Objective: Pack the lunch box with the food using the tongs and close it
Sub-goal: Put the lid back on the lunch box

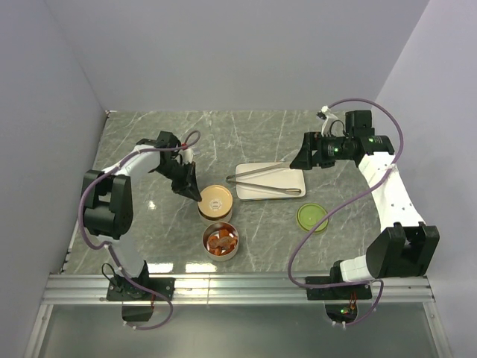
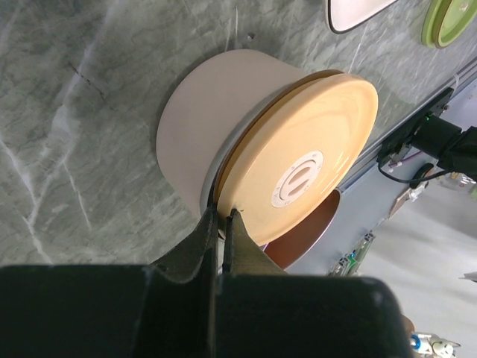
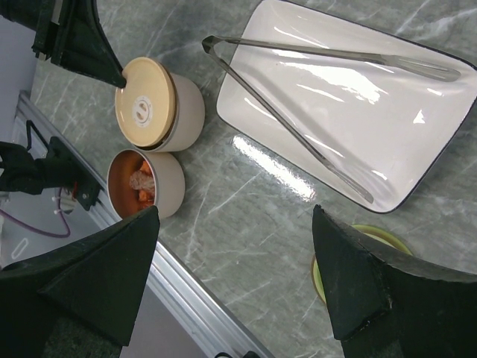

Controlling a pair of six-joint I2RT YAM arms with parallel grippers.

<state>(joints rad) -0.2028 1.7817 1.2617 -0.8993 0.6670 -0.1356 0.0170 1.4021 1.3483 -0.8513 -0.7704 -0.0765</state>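
The lunch box is two round cream tubs. The near tub (image 1: 220, 240) stands open with the food (image 3: 140, 186), orange-red chunks and a pale piece, inside. The far tub (image 2: 216, 104) carries a tan lid (image 2: 298, 175). My left gripper (image 2: 223, 215) is shut on that lid's rim at its left edge, and the lid looks slightly lifted on that side. The silver tongs (image 3: 335, 52) lie untouched on the white plate (image 3: 417, 149). Above the table near the plate's right end, my right gripper (image 3: 235, 216) hangs open with nothing between its fingers.
A green lid (image 1: 311, 218) lies flat on the marble table, right of the tubs and below the plate. An aluminium rail (image 1: 238, 287) runs along the table's near edge. Grey walls close in the back and sides.
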